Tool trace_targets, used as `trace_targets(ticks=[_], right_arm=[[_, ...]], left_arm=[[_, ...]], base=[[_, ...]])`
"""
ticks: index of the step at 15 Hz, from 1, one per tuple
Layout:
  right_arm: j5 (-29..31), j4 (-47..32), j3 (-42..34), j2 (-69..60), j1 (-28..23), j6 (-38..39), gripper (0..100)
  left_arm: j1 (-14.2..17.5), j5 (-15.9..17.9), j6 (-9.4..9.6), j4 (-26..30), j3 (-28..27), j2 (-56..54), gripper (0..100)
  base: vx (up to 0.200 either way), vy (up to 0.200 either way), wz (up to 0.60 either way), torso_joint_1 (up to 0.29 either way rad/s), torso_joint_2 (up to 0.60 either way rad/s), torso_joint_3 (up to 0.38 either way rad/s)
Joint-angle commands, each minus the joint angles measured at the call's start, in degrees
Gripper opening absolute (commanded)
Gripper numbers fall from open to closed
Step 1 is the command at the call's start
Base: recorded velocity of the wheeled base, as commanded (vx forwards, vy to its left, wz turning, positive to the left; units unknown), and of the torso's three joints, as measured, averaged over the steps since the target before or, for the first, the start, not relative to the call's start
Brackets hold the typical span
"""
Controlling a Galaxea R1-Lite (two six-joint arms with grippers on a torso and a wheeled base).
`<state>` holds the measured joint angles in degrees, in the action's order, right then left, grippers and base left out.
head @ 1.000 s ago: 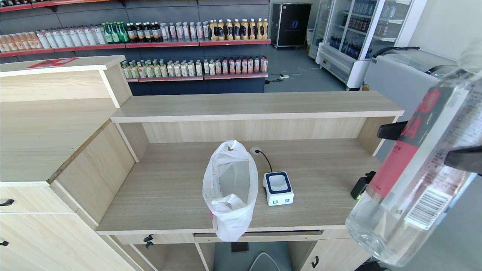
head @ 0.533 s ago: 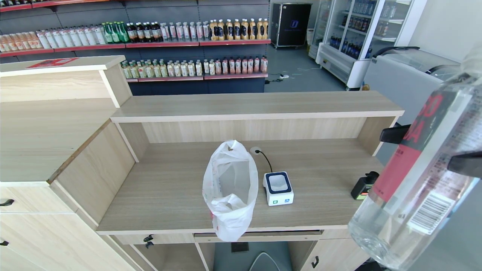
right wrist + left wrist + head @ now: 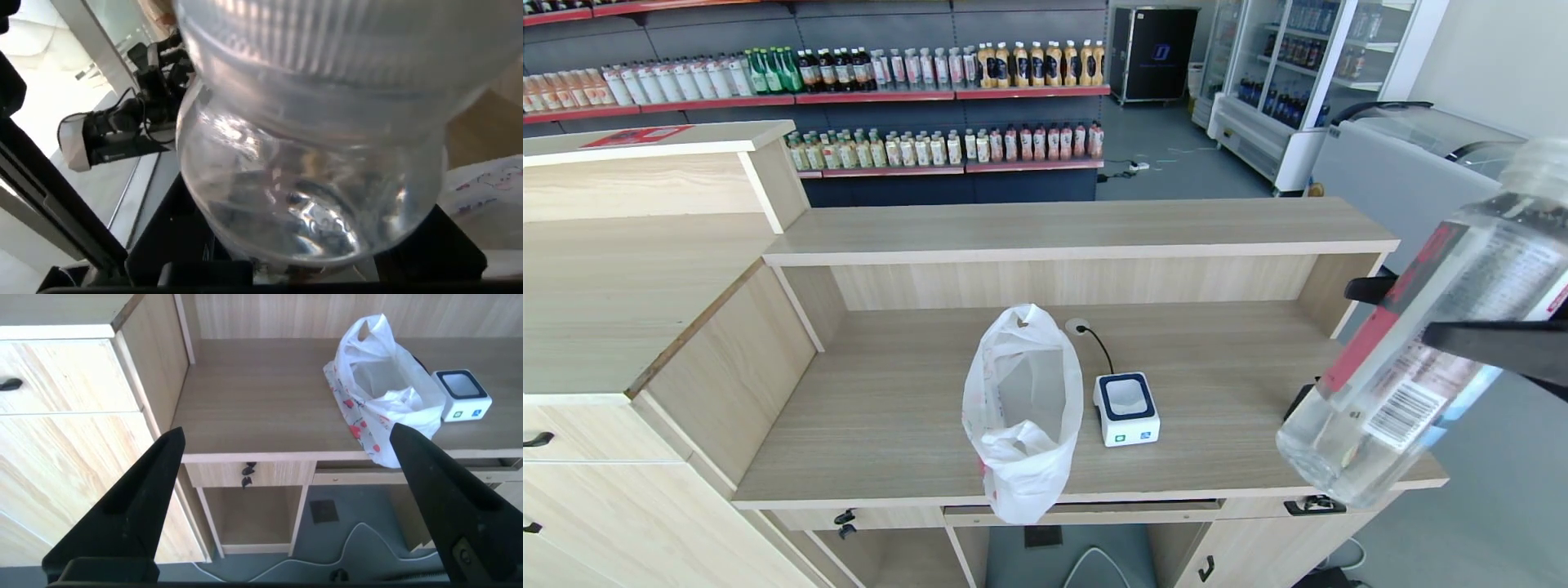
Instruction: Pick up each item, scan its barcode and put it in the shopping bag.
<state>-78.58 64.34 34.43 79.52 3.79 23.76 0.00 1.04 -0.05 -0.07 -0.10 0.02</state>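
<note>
Head view: R gripper (image 3: 1429,314) clamped on tilted bottle (image 3: 1421,343) over right end of counter (image 3: 1217,367), well apart from scanner (image 3: 1125,407), bag (image 3: 1023,408). L gripper (image 3: 286,437) spread. We fear slip on slick plastic, or barcode (image 3: 1403,415) facing away, no scan.

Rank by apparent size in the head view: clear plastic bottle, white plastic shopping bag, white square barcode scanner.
Clear plastic bottle (near the camera, so unsure)
White plastic shopping bag
White square barcode scanner

Shop checkout: wood counter (image 3: 1217,384) w/ barcode scanner (image 3: 1126,408), drink shelves (image 3: 890,96), fridges (image 3: 1286,73) behind.
</note>
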Motion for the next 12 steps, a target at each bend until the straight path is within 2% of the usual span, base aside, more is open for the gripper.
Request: trace_targets(ticks=[1, 2, 3, 4, 6, 7, 9, 10, 12], right_arm=[[4.14, -10.64, -1.20, 1.16, -9.77, -9.78, 0], [13.81, -18.02, -0.32, 0.46, -10.47, -14.44, 0], [26.46, -26.29, 0.82, 0.11, -10.47, -16.90, 0], [34.55, -31.21, 2.14, -0.07, -10.21, -17.70, 0], [42.28, -31.82, -0.41, 0.02, -10.30, -21.47, 0], [47.03, -31.82, -1.64, 0.37, -10.30, -28.86, 0], [63.29, -31.56, -3.14, 1.52, -10.30, -42.83, 0], [70.32, -31.47, -2.96, 1.78, -10.21, -45.38, 0], [79.02, -29.19, -3.14, 2.13, -9.15, -46.79, 0]], left_arm=[[0.00, 0.02, -0.04, -0.01, 0.01, -0.02, 100], [0.00, 0.02, 0.05, -0.01, 0.01, -0.02, 100], [0.00, 0.02, -0.04, -0.01, 0.01, -0.02, 100], [0.00, 0.02, -0.04, -0.01, 0.01, -0.02, 100], [0.00, 0.02, -0.04, -0.01, 0.01, -0.02, 100], [0.00, 0.02, -0.04, -0.01, 0.01, -0.02, 100], [0.00, 0.02, 0.05, -0.01, 0.01, -0.02, 100], [0.00, 0.02, -0.04, -0.01, 0.01, -0.02, 100], [0.00, 0.02, -0.04, -0.01, 0.01, -0.02, 100]], base=[[0.000, 0.000, 0.00, 0.000, 0.00, 0.000], [0.000, 0.000, 0.00, 0.000, 0.00, 0.000], [0.000, 0.000, 0.00, 0.000, 0.00, 0.000], [0.000, 0.000, 0.00, 0.000, 0.00, 0.000], [0.000, 0.000, 0.00, 0.000, 0.00, 0.000], [0.000, 0.000, 0.00, 0.000, 0.00, 0.000], [0.000, 0.000, 0.00, 0.000, 0.00, 0.000], [0.000, 0.000, 0.00, 0.000, 0.00, 0.000], [0.000, 0.000, 0.00, 0.000, 0.00, 0.000]])
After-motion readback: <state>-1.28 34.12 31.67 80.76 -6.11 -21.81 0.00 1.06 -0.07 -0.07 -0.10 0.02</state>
